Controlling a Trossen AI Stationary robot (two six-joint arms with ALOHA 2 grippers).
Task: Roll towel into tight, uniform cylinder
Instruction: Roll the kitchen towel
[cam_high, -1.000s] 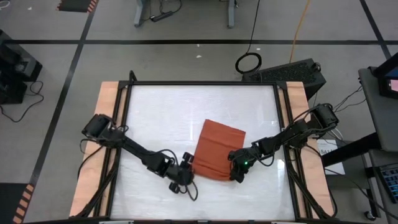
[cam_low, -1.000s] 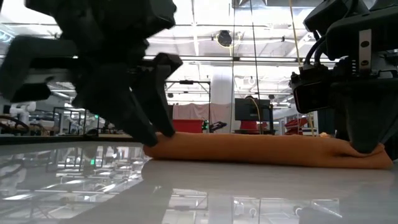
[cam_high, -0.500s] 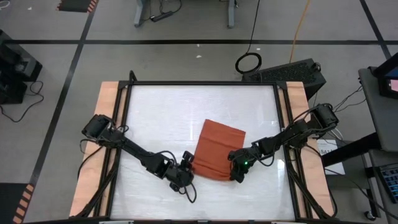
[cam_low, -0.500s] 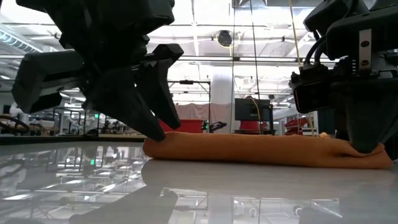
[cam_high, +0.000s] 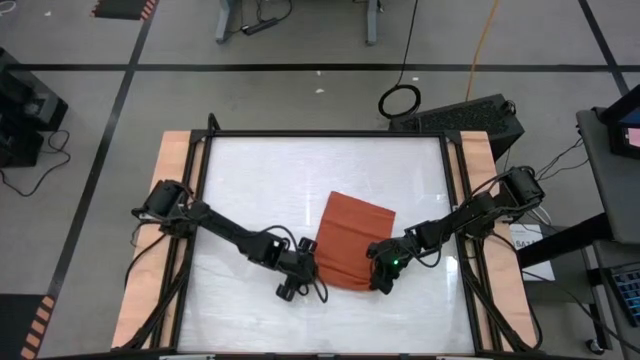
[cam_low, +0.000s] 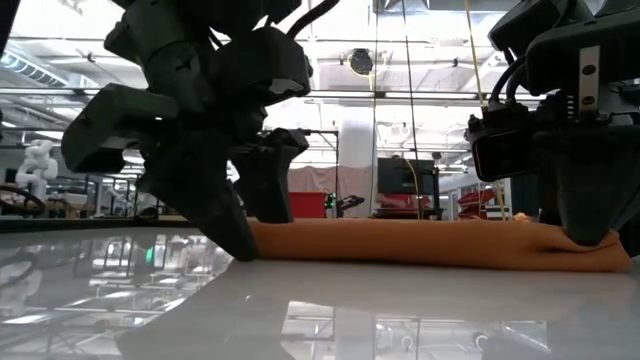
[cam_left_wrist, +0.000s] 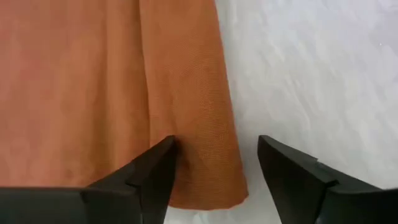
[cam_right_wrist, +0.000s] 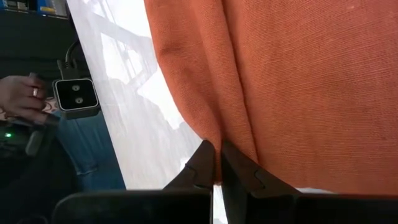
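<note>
My right tool (cam_high: 381, 281) had its fingers pressed together on the near right corner of the towel (cam_high: 349, 241), pinching a fold of the cloth, as its wrist view showed. My left tool (cam_high: 300, 281) stood at the near left corner with its fingers (cam_left_wrist: 149, 175) spread, one over the cloth and one out over the bare worktop (cam_high: 260, 190), so the edge lay between them and was not yet gripped.

I judged this to be the start of the roll: securing both near corners before any turning. The towel lay flat over the middle of the worktop, slightly to the right, with only a low bulge along its near edge in the low view. I reckoned the next move called for closing the left tool on its corner, then lifting and curling both corners evenly toward twelve o'clock so the roll began straight.

From above, the wrists covered both grips, so I could not see how much cloth the right tool held. In the low view the arms hid both ends of the towel. In the right wrist view, a person's hand (cam_right_wrist: 20, 97) and jeans-clad leg showed past the worktop edge, the rest cut off.
</note>
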